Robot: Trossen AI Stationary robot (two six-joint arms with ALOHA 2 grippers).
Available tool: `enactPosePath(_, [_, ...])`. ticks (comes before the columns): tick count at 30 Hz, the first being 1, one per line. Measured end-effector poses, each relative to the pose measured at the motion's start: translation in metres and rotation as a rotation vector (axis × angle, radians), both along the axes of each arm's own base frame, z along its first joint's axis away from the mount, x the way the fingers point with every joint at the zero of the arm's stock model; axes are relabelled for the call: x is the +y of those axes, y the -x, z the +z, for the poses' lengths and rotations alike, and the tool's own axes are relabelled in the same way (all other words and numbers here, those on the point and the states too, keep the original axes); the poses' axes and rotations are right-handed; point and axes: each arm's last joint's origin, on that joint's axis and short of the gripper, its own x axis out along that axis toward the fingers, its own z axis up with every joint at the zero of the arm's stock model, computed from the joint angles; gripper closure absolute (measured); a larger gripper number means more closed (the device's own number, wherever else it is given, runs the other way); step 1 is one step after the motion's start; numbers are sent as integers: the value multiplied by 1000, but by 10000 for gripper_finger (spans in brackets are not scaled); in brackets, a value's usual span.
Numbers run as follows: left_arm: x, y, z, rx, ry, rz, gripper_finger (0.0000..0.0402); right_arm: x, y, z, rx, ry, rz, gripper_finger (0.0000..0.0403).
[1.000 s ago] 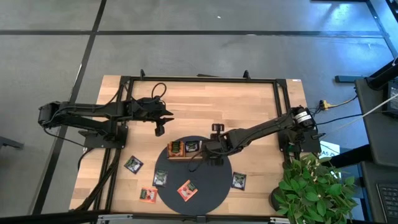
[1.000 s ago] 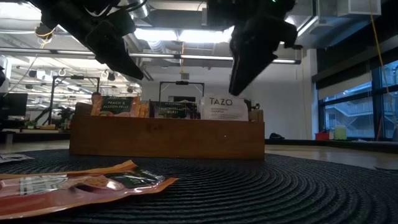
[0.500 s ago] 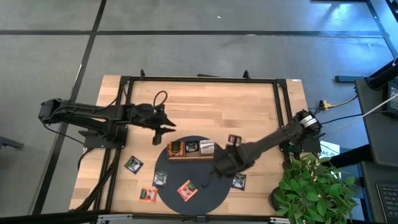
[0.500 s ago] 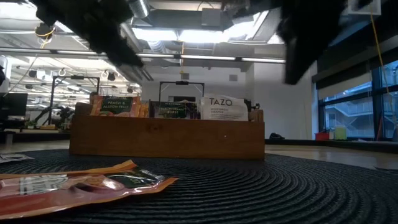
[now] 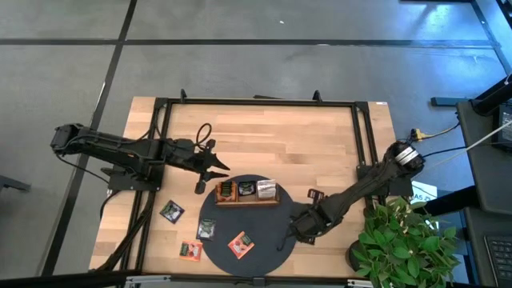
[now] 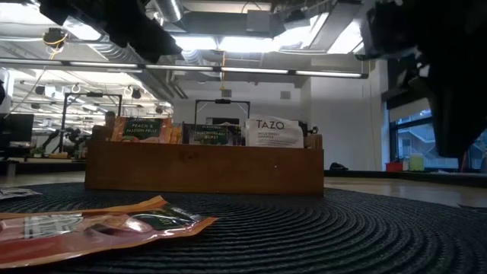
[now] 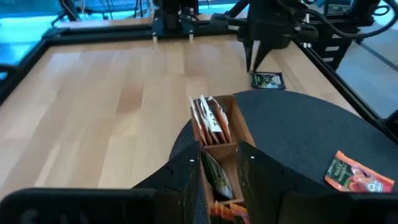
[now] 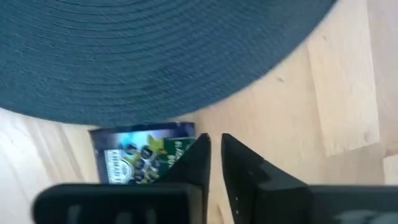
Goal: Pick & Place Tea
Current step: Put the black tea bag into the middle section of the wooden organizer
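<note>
Black foil tea sachet [image 8: 140, 158]: flat on wood, beside round dark grey mat [image 8: 155, 56].
My right gripper [image 8: 213, 155]: above it, fingers nearly closed, empty.
My left gripper [image 7: 221, 165]: over long brown wooden tray [image 7: 239, 127], narrowly parted, empty.

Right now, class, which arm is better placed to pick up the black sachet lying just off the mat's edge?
The right. Its gripper hangs directly over that black sachet beside the mat, while the left gripper is across the table by the tray.

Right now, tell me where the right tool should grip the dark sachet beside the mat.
Pinch the dark sachet by its edge away from the mat, bringing the right tool straight down: it lies flat on the table, with no raised side to catch.
</note>
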Motion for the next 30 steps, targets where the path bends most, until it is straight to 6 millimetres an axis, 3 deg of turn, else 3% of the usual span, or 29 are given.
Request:
enactPosePath(7, [0, 0, -1, 12, 54, 25, 302, -29, 31, -2, -158, -94, -21, 397])
enactPosePath(12, [-3, 0, 0, 8, 58, 30, 302, -47, 52, -3, -228, -124, -174, 376])
enactPosePath(19, [-8, -4, -1, -16, 23, 74, 302, -49, 54, -4, -257, -170, -255, 353])
enactPosePath(23, [-11, -11, -6, -9, 0, 92, 302, -49, 53, -4, -270, -172, -241, 314])
enactPosePath(30, [-13, -28, -19, -3, -11, 91, 302, -48, 52, -3, -273, -130, -101, 190])
